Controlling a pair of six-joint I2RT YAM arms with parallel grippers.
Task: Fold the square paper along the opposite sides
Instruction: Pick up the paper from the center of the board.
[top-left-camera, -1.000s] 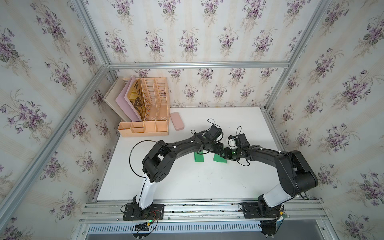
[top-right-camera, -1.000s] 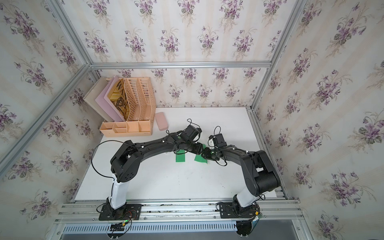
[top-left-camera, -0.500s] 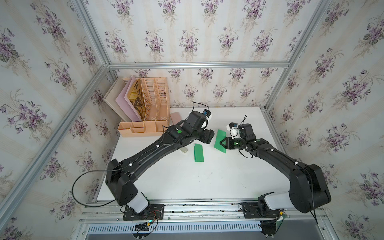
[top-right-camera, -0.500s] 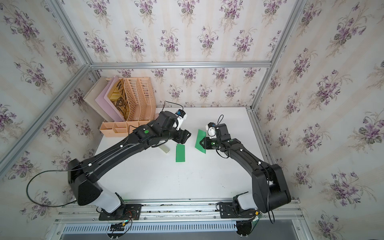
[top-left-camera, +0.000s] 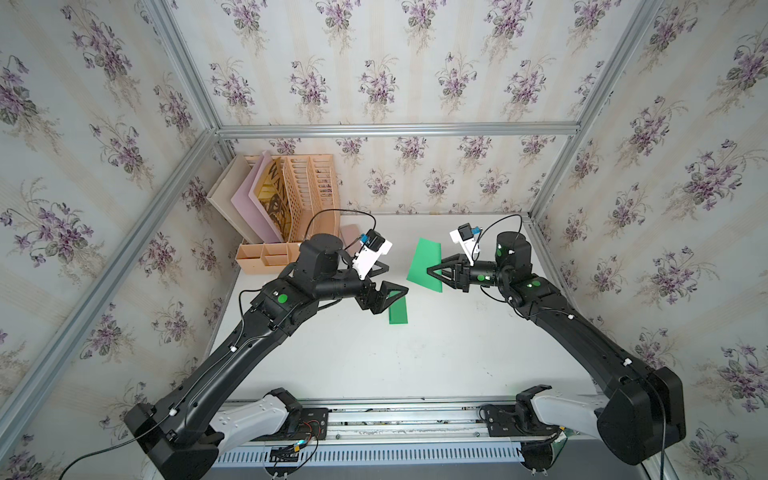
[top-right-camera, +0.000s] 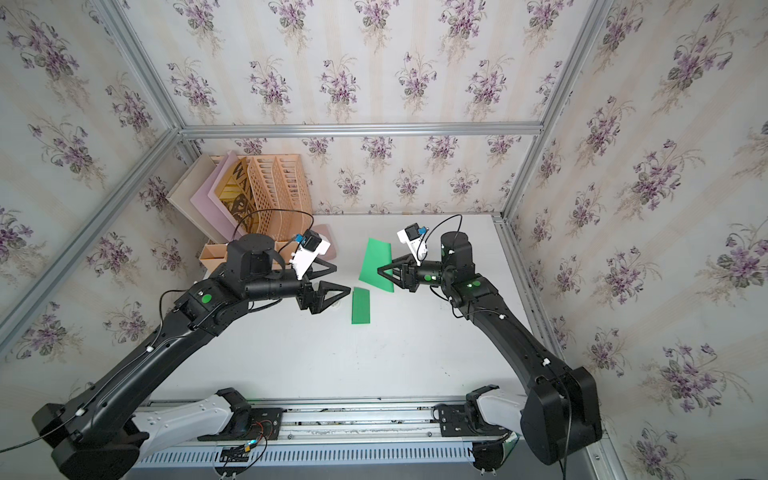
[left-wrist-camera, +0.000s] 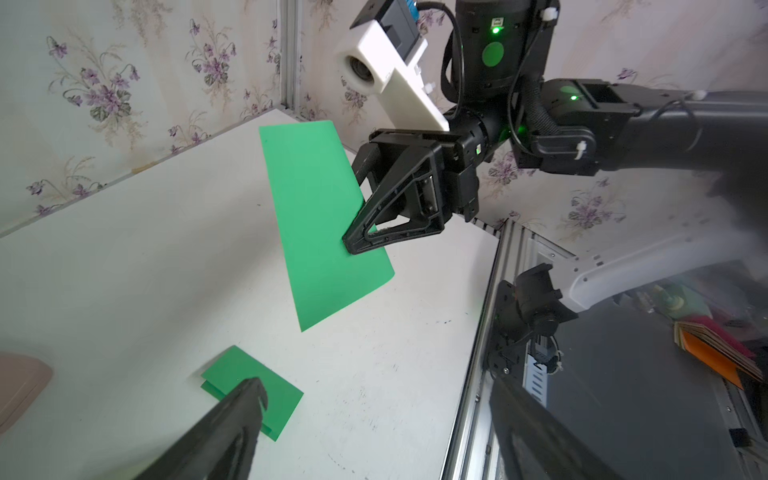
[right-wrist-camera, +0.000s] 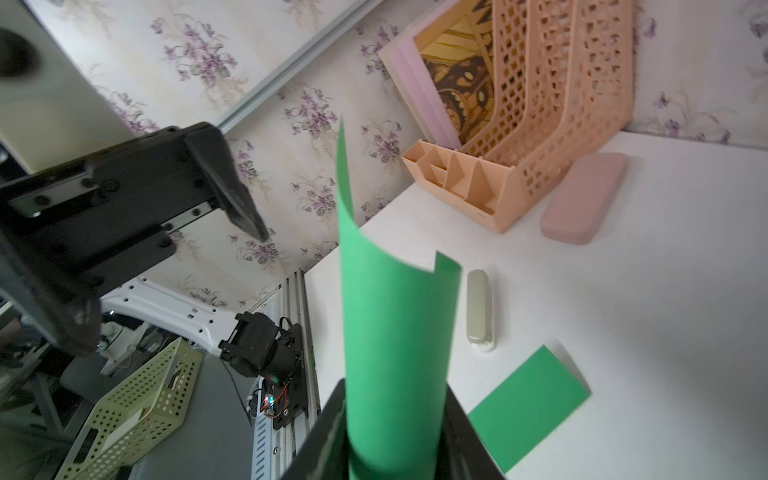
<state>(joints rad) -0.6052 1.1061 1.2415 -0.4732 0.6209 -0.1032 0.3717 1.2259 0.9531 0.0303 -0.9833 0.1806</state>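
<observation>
My right gripper (top-left-camera: 432, 272) (top-right-camera: 382, 272) is shut on a green paper (top-left-camera: 423, 262) (top-right-camera: 375, 262) and holds it off the table. The right wrist view shows that paper (right-wrist-camera: 395, 332) bent into a curve between the jaws and standing up out of them. In the left wrist view the paper (left-wrist-camera: 316, 199) hangs slanted from the right gripper (left-wrist-camera: 353, 245). A second green paper, a folded strip (top-left-camera: 398, 311) (top-right-camera: 360, 305) (left-wrist-camera: 282, 399) (right-wrist-camera: 528, 399), lies flat on the white table (top-left-camera: 415, 365). My left gripper (top-left-camera: 397, 277) (top-right-camera: 343, 278) (left-wrist-camera: 382, 399) hovers high above the strip, open and holding nothing.
A peach file organiser (top-left-camera: 299, 199) (right-wrist-camera: 540, 104) with boards stands at the back left. A pink case (right-wrist-camera: 582, 199) lies beside it. A small beige oblong (right-wrist-camera: 480, 307) rests near the folded strip. The table's metal rail (left-wrist-camera: 478, 374) runs along the front edge.
Both grippers were low and close together at the papers. The right one has lifted the green paper up. The left one has opened and drawn back to the left.
</observation>
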